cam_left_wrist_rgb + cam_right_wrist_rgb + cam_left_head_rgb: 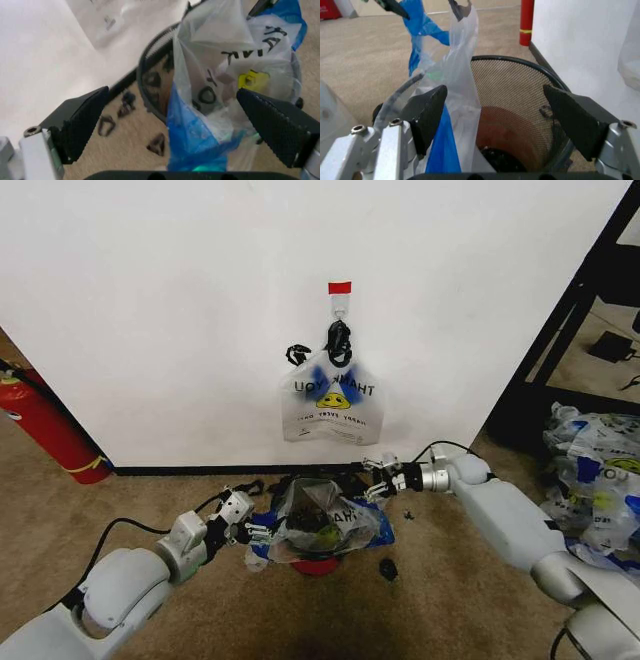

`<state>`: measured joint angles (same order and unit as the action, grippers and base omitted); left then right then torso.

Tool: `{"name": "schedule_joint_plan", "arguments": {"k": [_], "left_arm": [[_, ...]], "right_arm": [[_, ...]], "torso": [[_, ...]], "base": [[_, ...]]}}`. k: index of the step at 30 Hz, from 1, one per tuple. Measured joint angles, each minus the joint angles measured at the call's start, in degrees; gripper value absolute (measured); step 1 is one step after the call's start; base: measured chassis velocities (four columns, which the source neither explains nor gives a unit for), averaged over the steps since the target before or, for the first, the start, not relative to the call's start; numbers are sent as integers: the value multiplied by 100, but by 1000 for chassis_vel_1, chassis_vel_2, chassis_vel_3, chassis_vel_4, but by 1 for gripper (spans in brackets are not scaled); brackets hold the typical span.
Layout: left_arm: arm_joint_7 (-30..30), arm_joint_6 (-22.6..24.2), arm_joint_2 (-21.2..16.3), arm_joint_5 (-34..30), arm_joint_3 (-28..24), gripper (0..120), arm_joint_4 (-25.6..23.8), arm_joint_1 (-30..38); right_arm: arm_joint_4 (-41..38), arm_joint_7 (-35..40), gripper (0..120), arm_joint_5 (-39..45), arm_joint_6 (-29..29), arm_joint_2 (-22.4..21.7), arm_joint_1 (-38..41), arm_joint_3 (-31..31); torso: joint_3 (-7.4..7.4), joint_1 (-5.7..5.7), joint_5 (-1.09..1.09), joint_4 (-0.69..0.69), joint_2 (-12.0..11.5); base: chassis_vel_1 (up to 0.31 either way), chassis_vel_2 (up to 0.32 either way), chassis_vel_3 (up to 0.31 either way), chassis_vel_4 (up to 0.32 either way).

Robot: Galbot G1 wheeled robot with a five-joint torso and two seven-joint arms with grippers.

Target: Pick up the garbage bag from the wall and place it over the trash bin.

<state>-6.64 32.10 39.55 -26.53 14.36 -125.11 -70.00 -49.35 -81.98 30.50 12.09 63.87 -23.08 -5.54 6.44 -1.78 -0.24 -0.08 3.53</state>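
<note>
Translucent white garbage bag (325,520), crumpled, blue handles, drapes over the black trash bin (530,108); left gripper (252,532) and right gripper (378,480) flank it, fingers spread, gripping nothing.

1. The trash bin (318,563) is only partly hidden under the garbage bag (325,520); much of its black rim and mesh side shows.
2. The small dark scraps on the carpet (388,568) are too small to identify.
3. The fire extinguisher (45,425) is cut off by the picture's edge.
4. The bag's print (250,48) is crumpled, perhaps unreadable.
</note>
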Motion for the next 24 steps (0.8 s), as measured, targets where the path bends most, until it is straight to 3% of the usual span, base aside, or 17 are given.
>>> {"name": "schedule_joint_plan", "arguments": {"k": [6,15,18,20,24], "left_arm": [[419,657,-20,-680,-204,100,-307,491],[970,1027,83,-1288,-339,100,-623,654],[1120,1055,208,-1380,-539,100,-536,861],[1301,1056,352,-1428,-873,100,-305,1160],[1375,1052,394,-1408,-980,100,-115,1255]], "right_arm": [[-97,-185,74,65,-61,-85,61,252],[-521,-350,73,565,-267,-429,-104,268],[-596,-427,66,496,-292,-465,-182,269],[-657,-499,52,332,-310,-482,-286,265],[-666,-572,41,130,-320,-475,-336,319]], "torso": [[0,0,2,-2,0],[-1,1,3,-1,1],[-1,1,3,-1,1],[-1,1,2,-1,1],[-1,0,3,-2,1]], "base": [[0,0,0,0],[0,0,0,0],[0,0,0,0],[0,0,0,0],[0,0,0,0]]}}
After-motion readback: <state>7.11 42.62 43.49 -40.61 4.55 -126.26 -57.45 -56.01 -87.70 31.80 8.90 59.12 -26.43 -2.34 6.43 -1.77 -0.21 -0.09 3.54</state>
